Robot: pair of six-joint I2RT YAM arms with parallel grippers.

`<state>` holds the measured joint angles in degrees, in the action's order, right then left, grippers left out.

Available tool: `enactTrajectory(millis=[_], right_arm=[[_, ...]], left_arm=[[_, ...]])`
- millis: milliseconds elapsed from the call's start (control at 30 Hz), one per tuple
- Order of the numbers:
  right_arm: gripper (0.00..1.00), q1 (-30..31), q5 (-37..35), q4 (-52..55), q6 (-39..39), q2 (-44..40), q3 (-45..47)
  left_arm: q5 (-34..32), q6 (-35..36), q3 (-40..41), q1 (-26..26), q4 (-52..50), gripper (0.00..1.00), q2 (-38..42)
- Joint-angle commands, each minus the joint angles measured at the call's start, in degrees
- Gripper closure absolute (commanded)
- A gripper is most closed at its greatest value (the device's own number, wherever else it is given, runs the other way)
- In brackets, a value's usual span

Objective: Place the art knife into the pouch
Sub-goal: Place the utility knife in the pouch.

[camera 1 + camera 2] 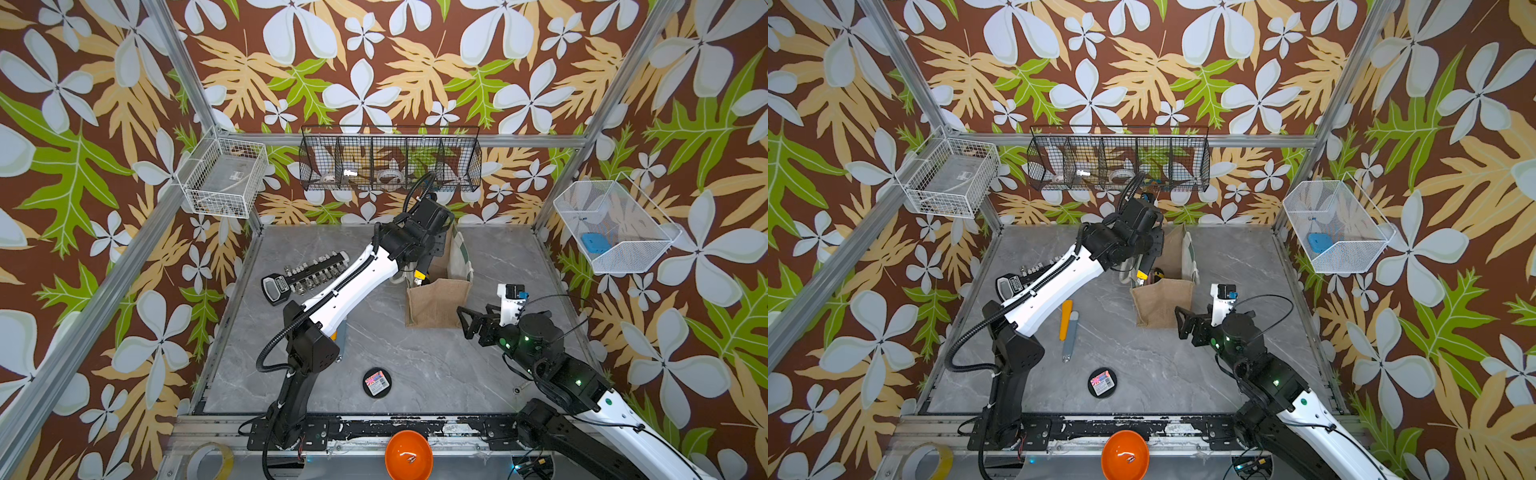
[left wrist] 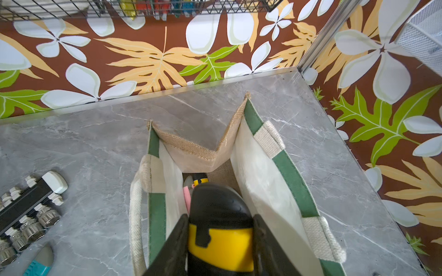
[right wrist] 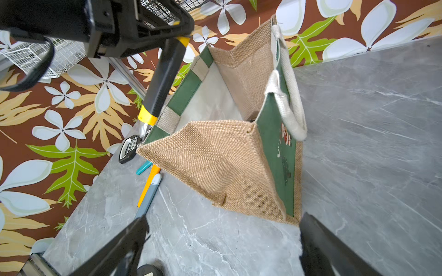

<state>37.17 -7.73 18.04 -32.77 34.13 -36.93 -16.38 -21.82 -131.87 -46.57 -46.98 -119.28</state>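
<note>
Art knife point(image 1: 419, 274), black with yellow bands, hangs nose-down in the left gripper point(image 1: 424, 259) over the mouth of the pouch point(image 1: 436, 303). In both top views the pouch stands toward the far edge of the desk point(image 1: 415, 365), right of centre. The right gripper point(image 1: 464, 324) sits just beside the pouch's burlap end, jaws spread wide and empty. So you have the pickup and carry done; lowering and letting go are left. From the left wrist you see the jaws clamped on the knife's yellow band, its nose aimed between the white-lined walls. The knife hides most of the pouch floor, where a pink thing point(image 2: 186, 197) peeks out. From the right wrist the tip sits by the green rim, possibly just outside it; I cannot tell.
</note>
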Motion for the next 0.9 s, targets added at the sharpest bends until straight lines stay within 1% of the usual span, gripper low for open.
enactTrajectory(millis=[0,200,333,367,400,467,533,633,733,767,867], right_arm=[[0.02,0.1,-0.5,-0.4,-0.2,0.1,0.0],[0.02,0.1,0.9,-0.5,-1.6,0.2,0.7],[0.02,0.1,1.3,-0.4,-1.8,0.2,1.0],[0.02,0.1,1.2,-0.4,-1.7,0.3,0.8],[0.02,0.1,1.1,-0.2,-1.8,0.4,0.8],[0.02,0.1,1.4,-0.1,-1.8,0.7,0.6],[0.02,0.1,1.8,-0.2,-2.1,0.9,0.7],[0.02,0.1,2.4,-0.5,-2.3,1.2,1.0],[0.01,0.1,2.8,0.0,-2.5,1.6,0.8],[0.02,0.1,2.8,0.3,-2.6,1.8,0.7],[0.01,0.1,3.1,0.8,-2.6,2.0,0.3]], left_arm=[[0.0,2.1,0.1,0.0,1.2,0.76,-1.5],[-0.4,2.8,0.7,0.0,2.2,0.76,-4.2],[0.9,2.6,4.6,0.0,3.9,0.71,-3.7],[1.4,2.6,5.4,0.0,4.2,0.67,-3.6],[1.6,2.6,5.7,0.0,4.0,0.60,-3.6],[1.8,2.3,5.9,0.0,3.4,0.45,-3.5],[1.9,2.2,6.2,0.0,3.2,0.35,-2.8],[2.3,2.1,8.1,0.0,4.7,0.24,-0.2],[2.7,2.5,10.3,0.0,5.8,0.03,3.0],[2.6,2.6,10.9,0.0,5.9,0.00,4.0],[2.0,2.6,13.6,0.0,7.1,0.00,7.4]])
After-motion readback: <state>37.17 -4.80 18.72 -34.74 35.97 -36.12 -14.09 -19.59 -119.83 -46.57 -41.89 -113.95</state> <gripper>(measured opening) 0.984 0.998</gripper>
